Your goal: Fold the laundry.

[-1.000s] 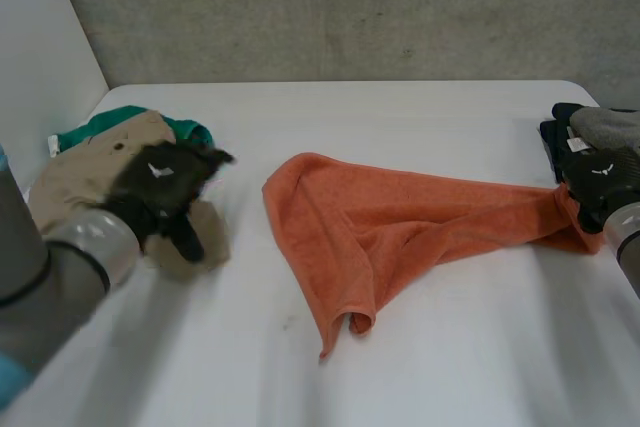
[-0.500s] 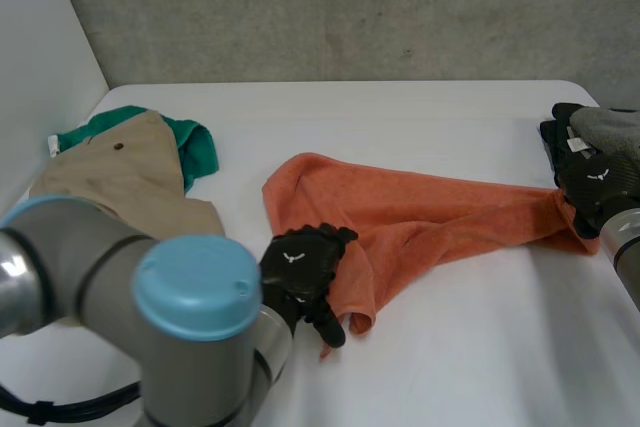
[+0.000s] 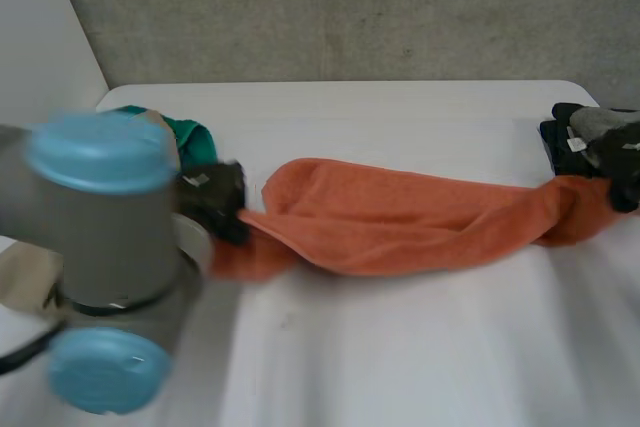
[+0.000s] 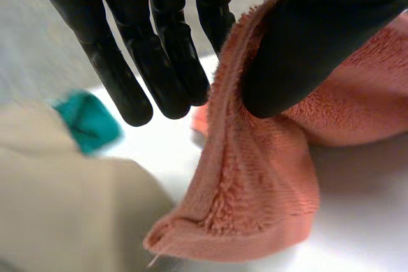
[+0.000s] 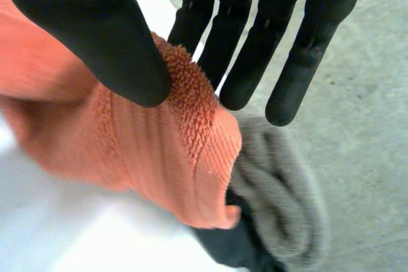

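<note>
Left hand (image 4: 319,42) pinches the left end of the orange towel (image 3: 400,222) between thumb and straight fingers. Right hand (image 5: 95,30) pinches the right end likewise, and the towel runs twisted across the table (image 3: 400,367) between them. Both grips look shallow, close to the hem, so harder pulling could slip an end free, and the twist could fold in crooked.

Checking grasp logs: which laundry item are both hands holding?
The orange towel, stretched between them: left hand pinches one end, right hand the other. The beige garment, green cloth and grey-and-dark pile are in neither hand.
</note>
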